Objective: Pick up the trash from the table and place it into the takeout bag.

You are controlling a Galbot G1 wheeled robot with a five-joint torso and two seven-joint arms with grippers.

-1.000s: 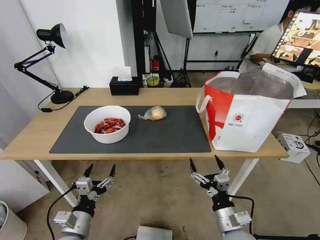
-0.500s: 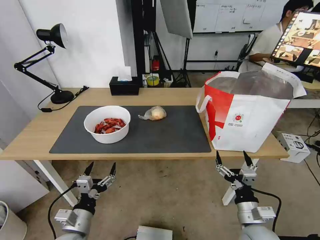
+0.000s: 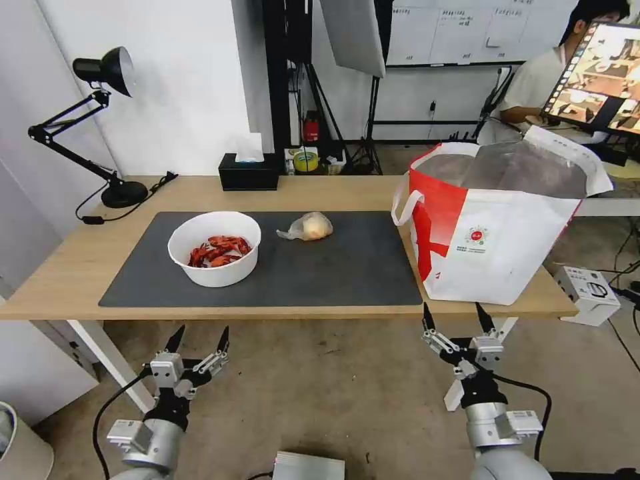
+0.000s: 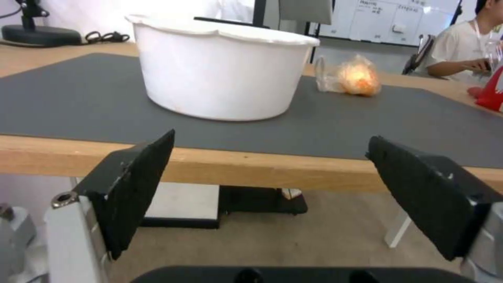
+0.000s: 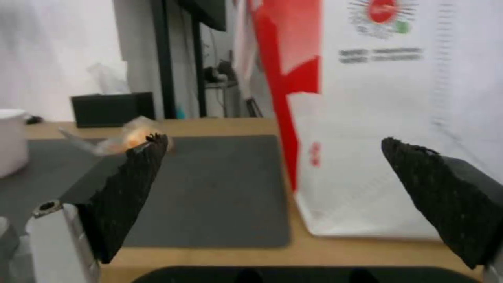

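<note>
Across the table (image 3: 80, 267), bowl (image 3: 215, 247) at nine o'clock and bagged lump (image 3: 308, 227) centre await pickup, takeout bag (image 3: 497, 227) at three o'clock, while left gripper (image 3: 199, 335) and right gripper (image 3: 455, 315) hang released below the near edge.

The table (image 3: 80, 267) is light wood with a dark grey mat (image 3: 333, 267). The bowl (image 3: 215, 248) is white and holds red crayfish. The clear bag (image 3: 307, 227) encloses a beige-orange lump. The takeout bag (image 3: 493, 227) is white with red side panels, silver lining and a small round red logo. The tissue box (image 3: 249, 175) is black.
</note>
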